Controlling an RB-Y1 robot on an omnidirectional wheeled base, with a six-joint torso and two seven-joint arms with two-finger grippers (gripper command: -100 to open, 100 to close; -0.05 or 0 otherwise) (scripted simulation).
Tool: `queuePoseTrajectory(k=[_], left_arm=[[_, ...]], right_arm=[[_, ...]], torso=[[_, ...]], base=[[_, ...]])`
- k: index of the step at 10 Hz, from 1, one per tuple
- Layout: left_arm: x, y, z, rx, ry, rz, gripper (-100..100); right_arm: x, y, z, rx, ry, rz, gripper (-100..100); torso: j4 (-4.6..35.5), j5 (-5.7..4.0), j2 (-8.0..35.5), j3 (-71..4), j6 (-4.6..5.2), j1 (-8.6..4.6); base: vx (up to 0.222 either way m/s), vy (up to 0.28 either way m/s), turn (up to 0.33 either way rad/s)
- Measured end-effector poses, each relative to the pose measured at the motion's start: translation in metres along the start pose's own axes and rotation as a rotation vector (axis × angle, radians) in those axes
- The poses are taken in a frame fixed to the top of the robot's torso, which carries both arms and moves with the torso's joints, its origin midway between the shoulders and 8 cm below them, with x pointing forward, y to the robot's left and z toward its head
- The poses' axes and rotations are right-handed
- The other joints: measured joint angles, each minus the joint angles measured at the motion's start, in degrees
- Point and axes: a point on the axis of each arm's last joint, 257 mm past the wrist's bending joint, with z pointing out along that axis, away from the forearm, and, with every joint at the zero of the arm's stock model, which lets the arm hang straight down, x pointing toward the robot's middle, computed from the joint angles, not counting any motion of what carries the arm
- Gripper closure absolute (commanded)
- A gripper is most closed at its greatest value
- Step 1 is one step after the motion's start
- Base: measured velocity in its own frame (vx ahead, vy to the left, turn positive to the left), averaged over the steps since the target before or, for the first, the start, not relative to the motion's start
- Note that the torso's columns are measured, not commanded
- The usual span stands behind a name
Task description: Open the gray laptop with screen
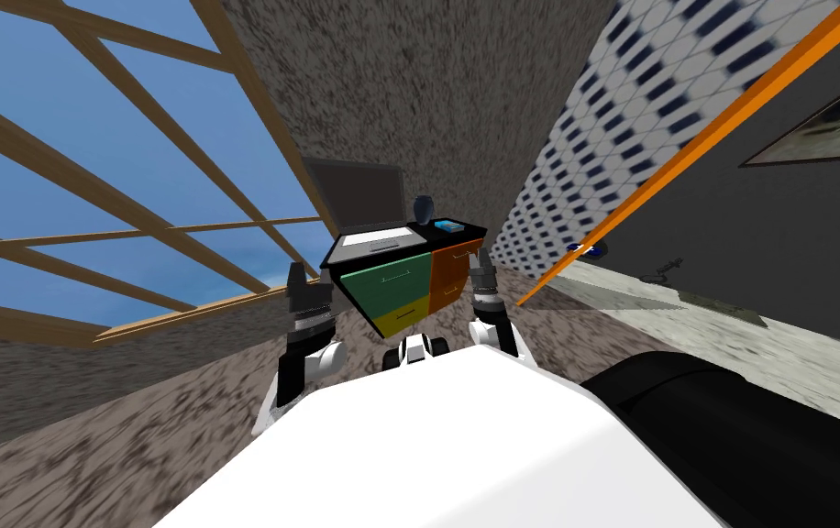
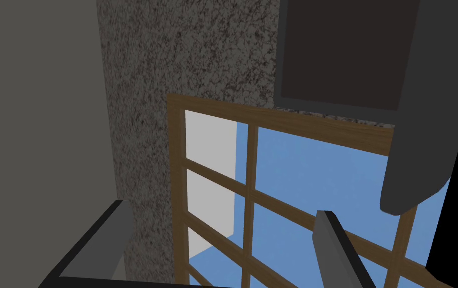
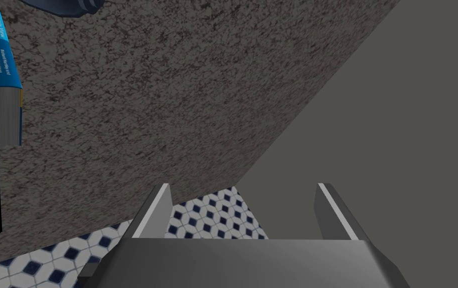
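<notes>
Left claw (image 2: 223,235) gapes near the open laptop (image 2: 348,50).

laptop (image 1: 368,215): gray shell, dark blank screen, paler keyboard deck | state: lid open, screen standing nearly upright, tipped slightly back | pose: base lying flat, keyboard side toward the front edge | place: on the black cabinet top (image 1: 475,228), at its left end, base reaching the front-left corner, screen along the back edge
</notes>
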Motion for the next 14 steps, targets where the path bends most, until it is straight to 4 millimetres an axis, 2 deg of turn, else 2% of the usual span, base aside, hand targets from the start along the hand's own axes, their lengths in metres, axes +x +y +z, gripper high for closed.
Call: queuePoseTrajectory(k=[3,14], left_arm=[[0.006,0.002,0.022,0.007,0.029,0.03,-100],[0.007,0.004,0.109,0.005,0.048,0.124,-100]], right_arm=[[0.0,0.0,0.0,0.0,0.0,0.0,0],[0.0,0.0,0.0,0.0,0.0,0.0,0]], torso=[[0.0,0.02,0.0,0.0,-0.01,0.09],[0.0,-0.02,0.0,0.0,0.0,-0.04]], base=[[-0.009,0.086,-0.061],[-0.014,0.065,-0.047]])
